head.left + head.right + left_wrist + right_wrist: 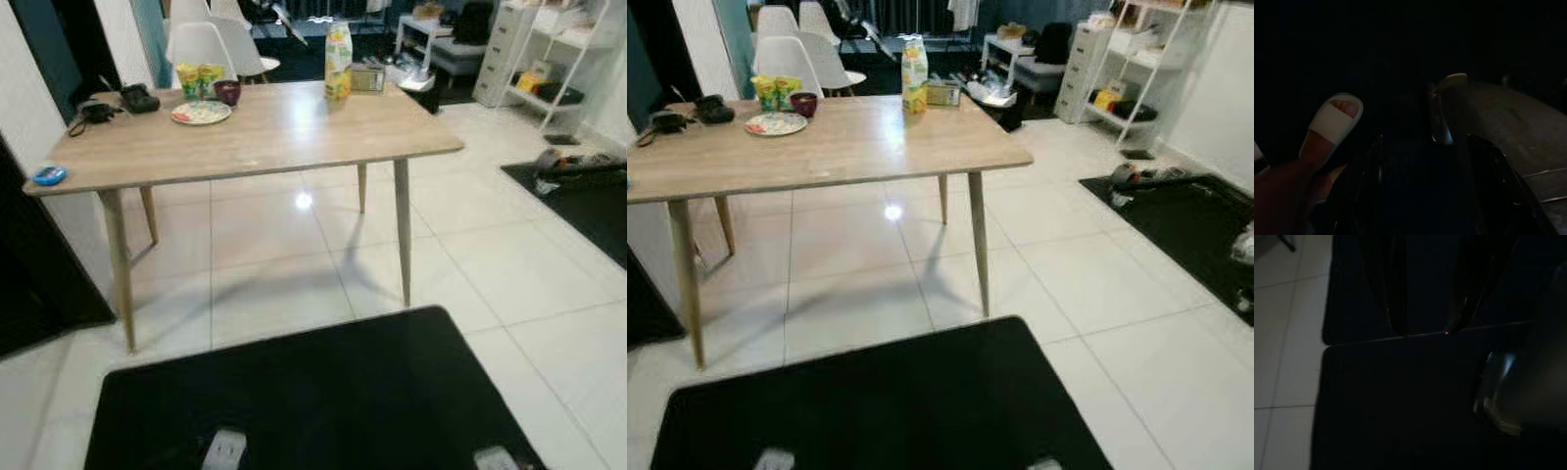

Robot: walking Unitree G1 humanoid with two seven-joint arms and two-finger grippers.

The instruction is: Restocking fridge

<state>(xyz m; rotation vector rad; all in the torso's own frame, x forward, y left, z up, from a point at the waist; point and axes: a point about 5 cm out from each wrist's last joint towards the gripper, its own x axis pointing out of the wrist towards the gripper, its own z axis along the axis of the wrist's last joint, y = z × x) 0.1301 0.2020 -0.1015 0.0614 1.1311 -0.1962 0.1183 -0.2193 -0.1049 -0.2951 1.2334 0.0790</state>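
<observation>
A wooden table [294, 132] stands on white floor tiles [490, 264] ahead of the robot. At its left front corner lies a small blue object [49, 175]. Further back on the left sit a dark camera with a strap [95, 113] and a black case [139, 98]. Next along is a patterned plate [201, 114], with two yellow-green packets [199, 78] standing at its far edge and a dark red bowl [227, 92] just beside them. Near the far edge, right of centre, a tall yellow and white carton [338, 61] stands upright, well apart from the plate; a small box [368, 78] sits just beside it. White chairs [201, 47] stand behind the table. To the right, a black mat [1185, 225] lies on the tiles with some gear on it, and white shelves [1136, 59] line the far wall.

A black mat [313, 401] covers the floor nearest the robot.

The left gripper [1425, 196] hangs low in deep shade near a person's foot in a white slipper [1332, 122]; its fingers are spread wide with nothing between them. The right gripper [1425, 328] hangs over the black mat beside the tiles, its two fingertips a narrow gap apart and holding nothing.
</observation>
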